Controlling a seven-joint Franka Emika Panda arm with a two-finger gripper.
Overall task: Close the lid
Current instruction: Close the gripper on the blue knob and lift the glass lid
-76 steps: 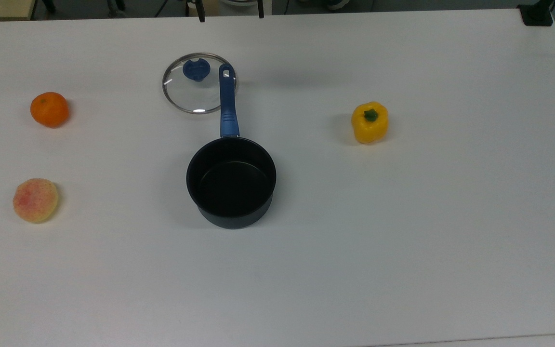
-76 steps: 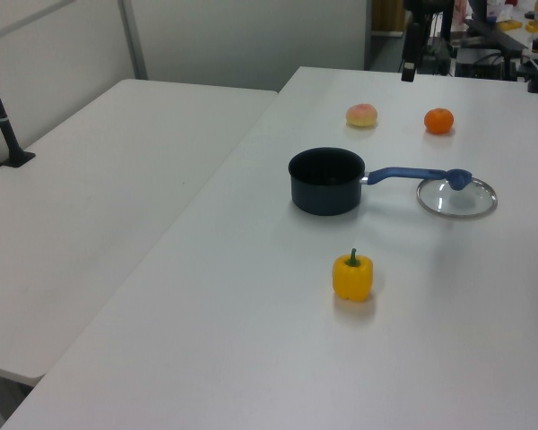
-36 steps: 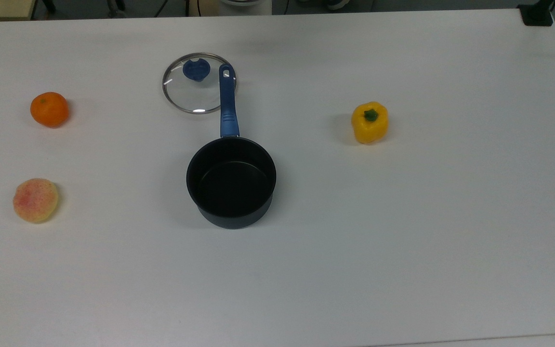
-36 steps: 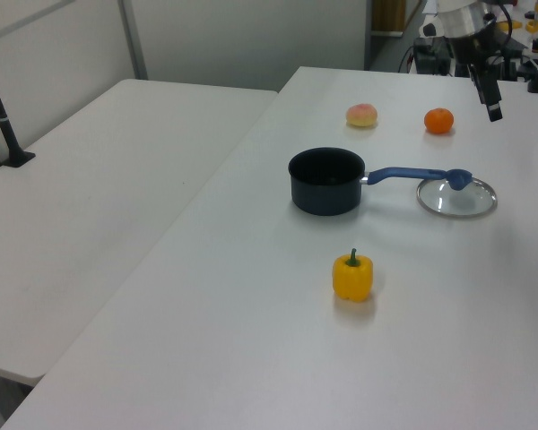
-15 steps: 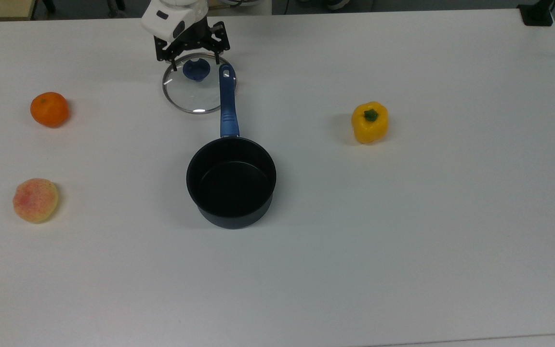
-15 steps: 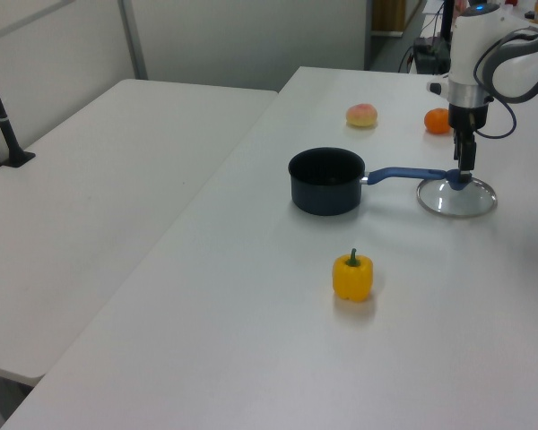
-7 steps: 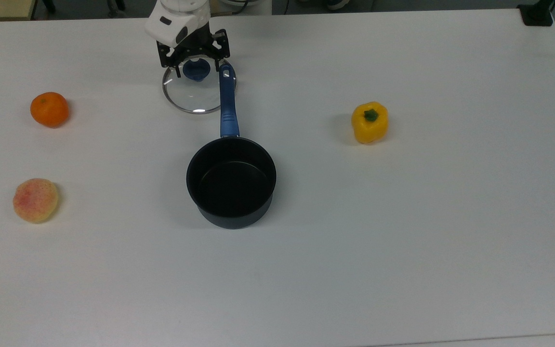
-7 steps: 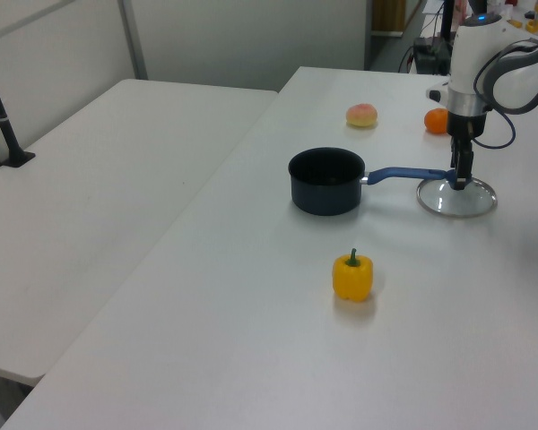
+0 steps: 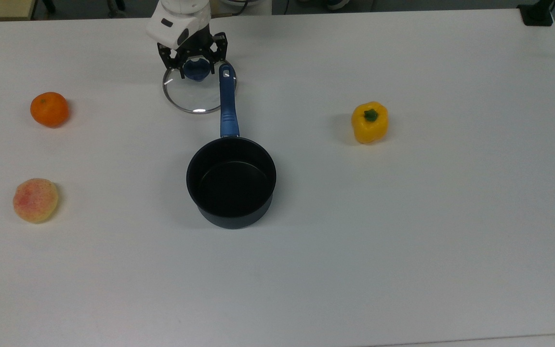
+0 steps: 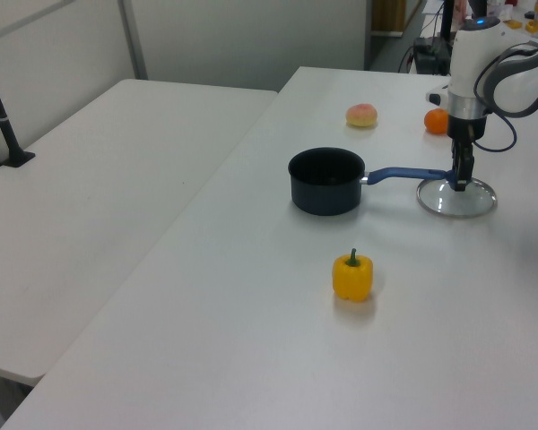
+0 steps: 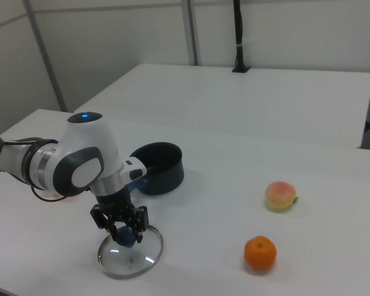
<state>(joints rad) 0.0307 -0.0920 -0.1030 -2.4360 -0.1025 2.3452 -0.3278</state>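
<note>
The round glass lid (image 9: 195,100) lies flat on the white table, at the tip of the blue handle (image 9: 228,108) of the dark saucepan (image 9: 231,180). The saucepan stands uncovered and has nothing in it. My gripper (image 9: 195,67) points straight down over the lid's blue knob (image 9: 194,71), its fingers pressed against the knob from both sides. The left view shows the gripper (image 10: 462,182) low over the lid (image 10: 457,201), to the right of the saucepan (image 10: 325,179). In the right view the gripper (image 11: 124,233) holds the knob above the lid (image 11: 129,259), in front of the saucepan (image 11: 160,166).
A yellow bell pepper (image 9: 369,123) stands at the top view's right of the saucepan. An orange (image 9: 49,109) and a peach (image 9: 35,200) sit at the top view's far left. The table's far edge (image 9: 277,13) runs just behind the arm.
The arm came in from behind the table and dropped onto the lid. In the last half second the fingers drew in around the blue knob. Lid and saucepan have not moved.
</note>
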